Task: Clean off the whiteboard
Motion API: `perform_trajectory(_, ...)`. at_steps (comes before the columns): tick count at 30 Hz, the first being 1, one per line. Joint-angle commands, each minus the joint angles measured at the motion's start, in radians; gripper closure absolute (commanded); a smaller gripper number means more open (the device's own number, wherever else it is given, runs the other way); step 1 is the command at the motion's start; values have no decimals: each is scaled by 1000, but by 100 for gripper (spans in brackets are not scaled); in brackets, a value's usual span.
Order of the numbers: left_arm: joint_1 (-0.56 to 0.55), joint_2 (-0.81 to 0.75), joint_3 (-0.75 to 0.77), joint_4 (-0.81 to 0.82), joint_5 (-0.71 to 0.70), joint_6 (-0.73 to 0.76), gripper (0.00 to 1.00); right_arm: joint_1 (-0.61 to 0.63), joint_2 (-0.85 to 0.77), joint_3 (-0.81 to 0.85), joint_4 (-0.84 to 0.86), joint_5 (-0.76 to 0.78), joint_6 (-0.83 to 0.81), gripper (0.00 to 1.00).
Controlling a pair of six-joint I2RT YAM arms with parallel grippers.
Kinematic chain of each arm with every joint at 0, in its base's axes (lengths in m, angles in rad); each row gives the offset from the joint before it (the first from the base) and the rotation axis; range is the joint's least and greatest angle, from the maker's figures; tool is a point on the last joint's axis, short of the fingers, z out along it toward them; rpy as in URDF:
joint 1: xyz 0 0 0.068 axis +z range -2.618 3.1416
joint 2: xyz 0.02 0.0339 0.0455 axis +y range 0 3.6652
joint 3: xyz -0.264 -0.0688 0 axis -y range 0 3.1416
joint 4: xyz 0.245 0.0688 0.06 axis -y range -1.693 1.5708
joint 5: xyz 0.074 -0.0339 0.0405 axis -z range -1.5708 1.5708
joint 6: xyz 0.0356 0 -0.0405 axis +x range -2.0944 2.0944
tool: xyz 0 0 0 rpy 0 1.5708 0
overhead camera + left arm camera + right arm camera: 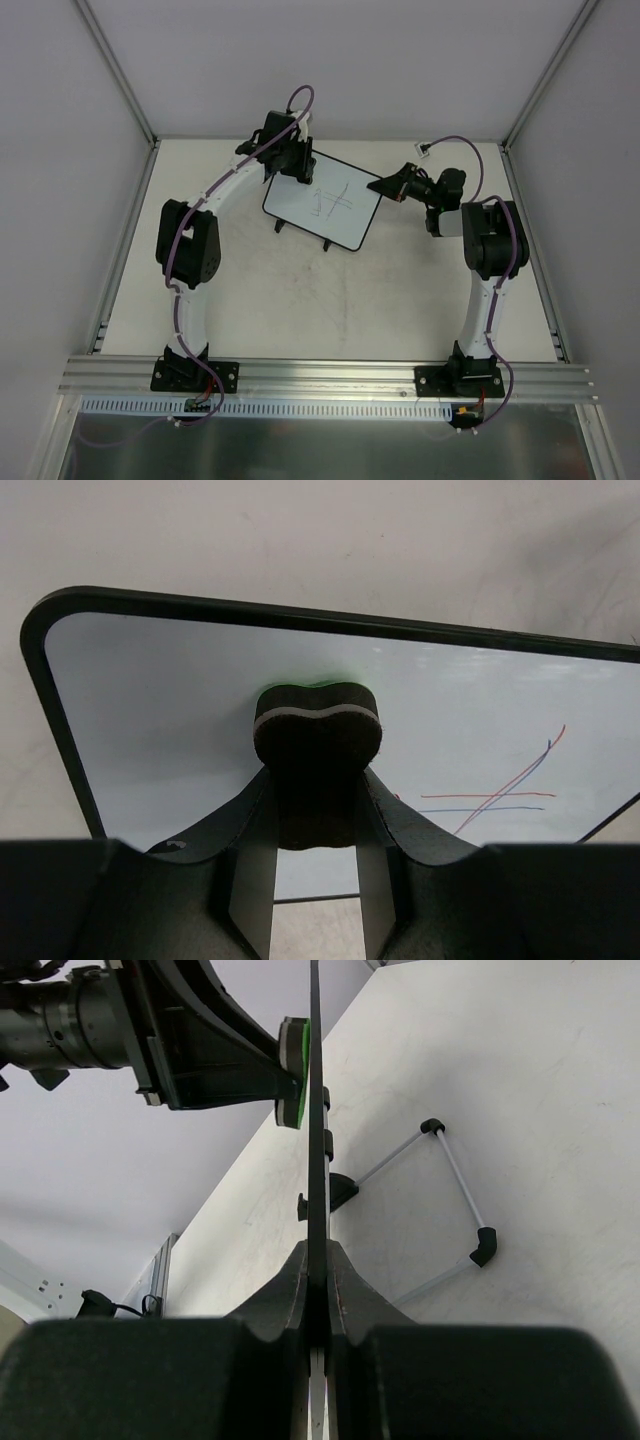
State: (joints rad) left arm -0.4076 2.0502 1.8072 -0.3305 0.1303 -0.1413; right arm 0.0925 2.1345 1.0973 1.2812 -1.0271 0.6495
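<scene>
The whiteboard (345,218) stands propped at the table's far centre, with thin crossed pen lines (331,199) on its face. In the left wrist view the lines (500,795) are red and blue, at the lower right of the whiteboard (180,700). My left gripper (317,780) is shut on a dark felt eraser (317,735) with a green back. The eraser is pressed to the upper-left part of the face. My right gripper (318,1250) is shut on the whiteboard's right edge (316,1110), seen edge-on. The eraser (293,1070) touches the face there.
The board's wire stand with black elbows (455,1200) rests on the table behind it. An aluminium rail (330,375) with both arm bases runs along the near edge. Enclosure walls and corner posts (115,70) ring the table.
</scene>
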Motion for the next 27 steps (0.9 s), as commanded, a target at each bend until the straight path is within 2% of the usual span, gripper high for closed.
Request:
perform_trajectory(1, -14, 28, 53, -21, 15, 23, 100, 12, -82, -7, 124, 18, -48, 100)
perform_trajectory(14, -34, 44, 23, -42, -4, 39, 100, 18, -116, -17, 73, 16, -83, 100)
perform_trajectory(27, -62, -51, -267, -39, -98, -18, 100, 15, -116, -10, 73, 9, -80, 100)
